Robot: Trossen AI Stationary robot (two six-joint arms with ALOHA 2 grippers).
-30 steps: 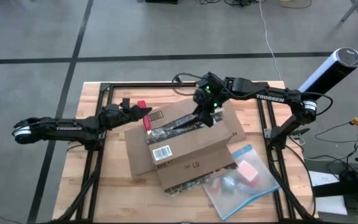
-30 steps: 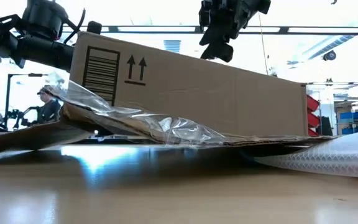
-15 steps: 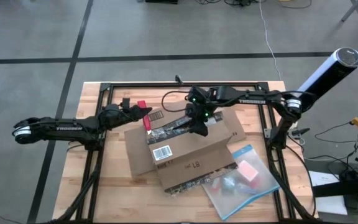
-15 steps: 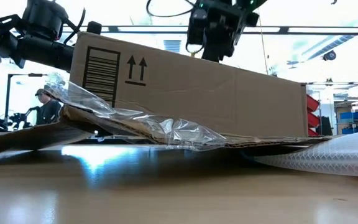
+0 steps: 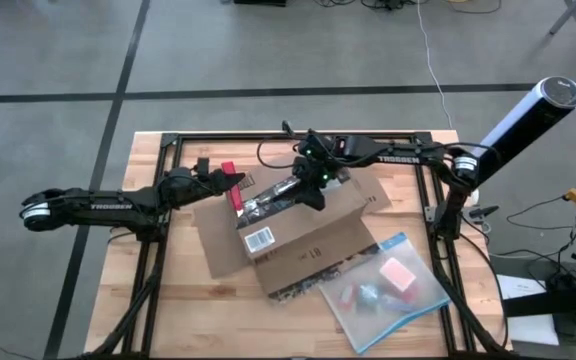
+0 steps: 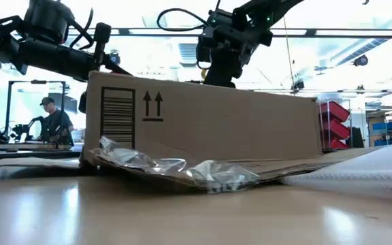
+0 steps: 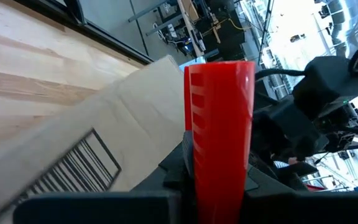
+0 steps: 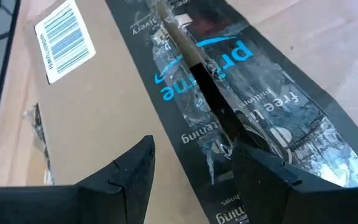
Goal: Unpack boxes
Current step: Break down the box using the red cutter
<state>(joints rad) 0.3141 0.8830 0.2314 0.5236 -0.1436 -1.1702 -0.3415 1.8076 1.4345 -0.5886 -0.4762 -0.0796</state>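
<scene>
My right pincer [image 5: 315, 195] has swung in over the box [image 5: 298, 235], fingers spread and empty above its taped seam; the box now sits flat beneath it, so opening can continue. My left pincer [image 5: 230, 185] grips the red tool [image 7: 219, 124] beside it.

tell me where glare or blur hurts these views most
Low view: the bright room behind backlights the box and both arms, so they read dark, and the table in front is soft with sheen. Left wrist view: the red tool is close and blurred. Right wrist view: the tape glints. High view: evenly lit.
</scene>
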